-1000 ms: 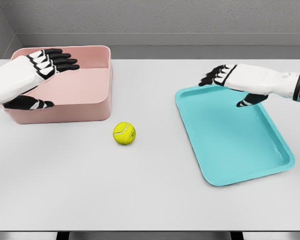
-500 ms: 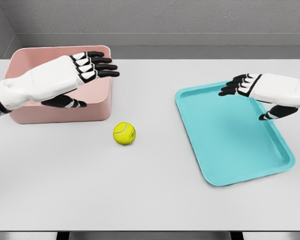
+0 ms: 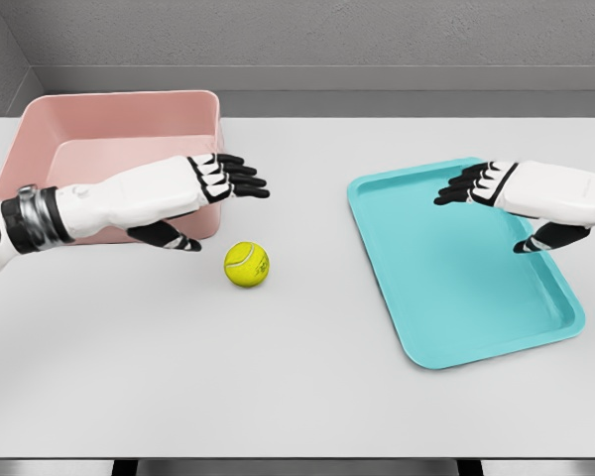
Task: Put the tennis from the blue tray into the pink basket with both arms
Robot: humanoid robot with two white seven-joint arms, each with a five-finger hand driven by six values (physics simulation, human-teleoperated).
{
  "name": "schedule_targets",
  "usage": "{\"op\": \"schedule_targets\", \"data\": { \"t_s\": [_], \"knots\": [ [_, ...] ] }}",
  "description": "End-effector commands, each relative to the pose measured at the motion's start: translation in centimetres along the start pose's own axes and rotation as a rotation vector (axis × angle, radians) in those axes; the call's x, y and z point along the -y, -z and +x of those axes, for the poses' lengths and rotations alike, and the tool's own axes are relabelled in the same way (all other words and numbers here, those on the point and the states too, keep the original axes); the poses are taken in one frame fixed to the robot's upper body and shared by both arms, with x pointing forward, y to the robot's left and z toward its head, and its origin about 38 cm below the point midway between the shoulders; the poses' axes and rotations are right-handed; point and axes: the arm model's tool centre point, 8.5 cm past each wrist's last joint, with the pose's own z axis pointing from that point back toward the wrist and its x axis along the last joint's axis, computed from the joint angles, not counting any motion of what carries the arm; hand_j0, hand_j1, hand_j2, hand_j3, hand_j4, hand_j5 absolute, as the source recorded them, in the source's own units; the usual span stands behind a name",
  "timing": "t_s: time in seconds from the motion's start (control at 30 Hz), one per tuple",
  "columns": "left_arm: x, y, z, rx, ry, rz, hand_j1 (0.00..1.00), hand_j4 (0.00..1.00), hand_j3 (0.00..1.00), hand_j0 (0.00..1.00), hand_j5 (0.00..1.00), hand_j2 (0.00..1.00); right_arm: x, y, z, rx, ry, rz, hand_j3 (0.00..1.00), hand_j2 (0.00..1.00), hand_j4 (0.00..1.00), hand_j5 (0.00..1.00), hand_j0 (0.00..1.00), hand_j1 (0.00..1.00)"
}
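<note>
You had the tennis ball [image 3: 247,265] lying on the table [image 3: 278,377], between the pink basket [image 3: 119,124] and the blue tray [image 3: 456,288]. Your left robot hand [image 3: 203,188] hovered spread just above it; the right robot hand [image 3: 516,193] hung open over the tray.

Yellow tennis ball [image 3: 247,265] on table, between pink basket [image 3: 119,124], blue tray [image 3: 476,327]
</note>
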Motion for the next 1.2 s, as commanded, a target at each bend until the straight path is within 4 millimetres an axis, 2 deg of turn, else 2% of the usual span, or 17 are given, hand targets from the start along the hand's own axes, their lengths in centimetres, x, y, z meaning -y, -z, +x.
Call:
{"op": "schedule_targets", "data": {
  "t_s": [0.0, 0.13, 0.67, 0.73, 0.93, 1.17],
  "knots": [
    [1.6, 0.5, -0.3, 0.001, -0.055, -0.026, 1.0, 1.0, 1.0, 1.0, 1.0, 1.0, 0.1, 0.0, 0.0, -0.001, 0.006, -0.004, 1.0, 1.0, 1.0, 1.0, 1.0, 1.0],
    [2.4, 1.0, 0.0, 0.016, -0.081, -0.039, 1.0, 1.0, 1.0, 1.0, 1.0, 1.0, 0.0, 0.0, 0.0, 0.001, 0.007, -0.004, 1.0, 1.0, 1.0, 1.0, 1.0, 1.0],
    [4.1, 1.3, -1.9, -0.01, -0.087, -0.187, 1.0, 1.0, 1.0, 1.0, 1.0, 1.0, -0.4, 0.1, 0.0, 0.0, 0.017, 0.002, 1.0, 1.0, 1.0, 1.0, 1.0, 1.0],
    [4.7, 1.2, -2.1, -0.02, -0.099, -0.202, 1.0, 1.0, 1.0, 1.0, 1.0, 1.0, -0.4, 0.1, 0.0, 0.0, 0.017, 0.002, 1.0, 1.0, 1.0, 1.0, 1.0, 1.0],
    [6.1, 2.6, -2.8, -0.024, -0.125, -0.232, 1.0, 1.0, 1.0, 1.0, 1.0, 1.0, -0.7, 0.2, 0.0, 0.004, 0.023, 0.006, 1.0, 1.0, 1.0, 1.0, 1.0, 1.0],
    [6.5, 3.0, -3.1, -0.026, -0.156, -0.262, 1.0, 1.0, 1.0, 1.0, 1.0, 1.0, -0.7, 0.2, 0.0, 0.003, 0.023, 0.006, 1.0, 1.0, 1.0, 1.0, 1.0, 1.0]
  ]
}}
